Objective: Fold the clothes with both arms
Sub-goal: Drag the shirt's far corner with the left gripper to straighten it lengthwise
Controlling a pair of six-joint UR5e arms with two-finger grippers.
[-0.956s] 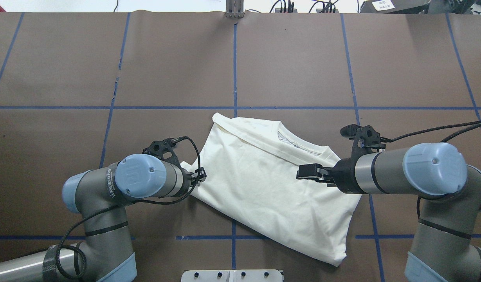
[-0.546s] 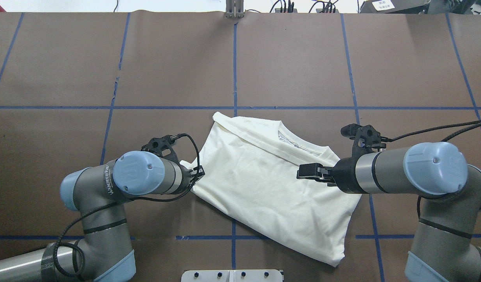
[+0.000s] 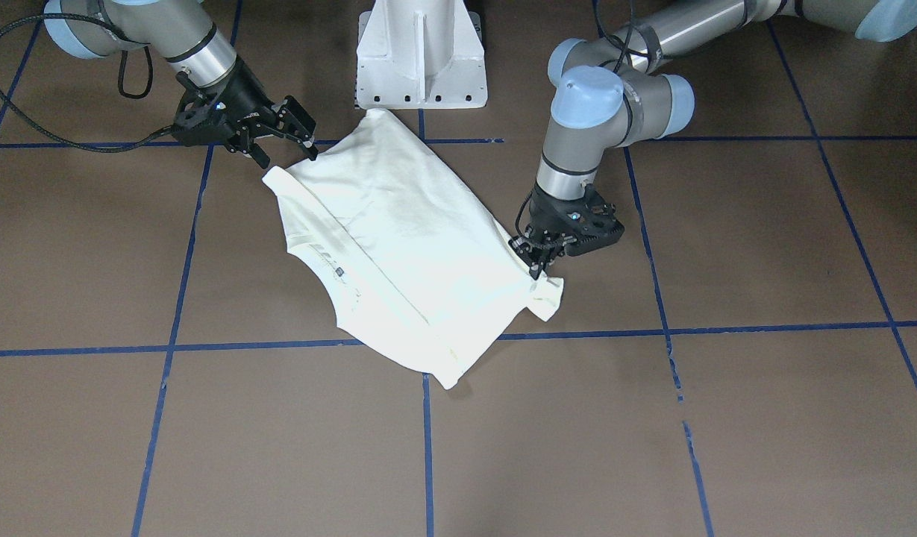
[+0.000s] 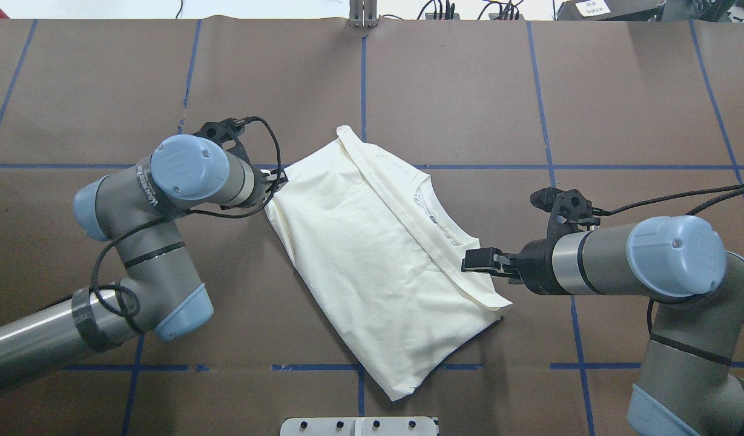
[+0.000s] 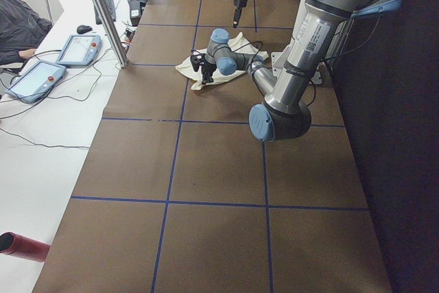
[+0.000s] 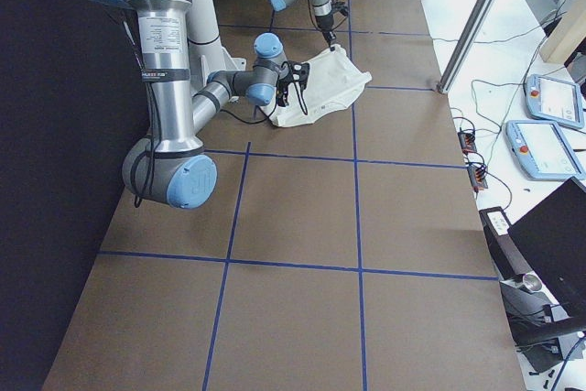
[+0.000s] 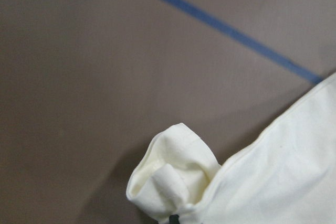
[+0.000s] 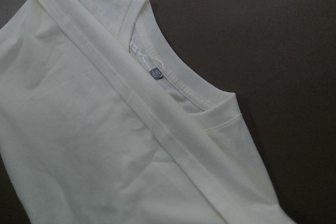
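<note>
The cream-white shirt (image 4: 378,260) lies folded and slanted on the brown table, plain side up, so its print is hidden. Its collar and label (image 8: 156,73) face my right arm. It also shows in the front view (image 3: 398,239). My left gripper (image 4: 276,181) points down and is shut on the shirt's far left corner (image 3: 544,287). The left wrist view shows that corner bunched up (image 7: 173,177). My right gripper (image 3: 286,148) is open and empty. It hovers just above the shirt's shoulder edge (image 4: 471,261).
The white metal pedestal (image 3: 421,52) stands at the table's near edge between the arms. Blue tape lines (image 4: 362,91) grid the brown table cover. Teach pendants (image 6: 549,98) lie on a white side table past the far edge, beside a metal post (image 6: 476,16).
My left gripper has moved away from the robot and a little left with the shirt corner. This has dragged and turned the whole shirt. The right arm has barely moved.
</note>
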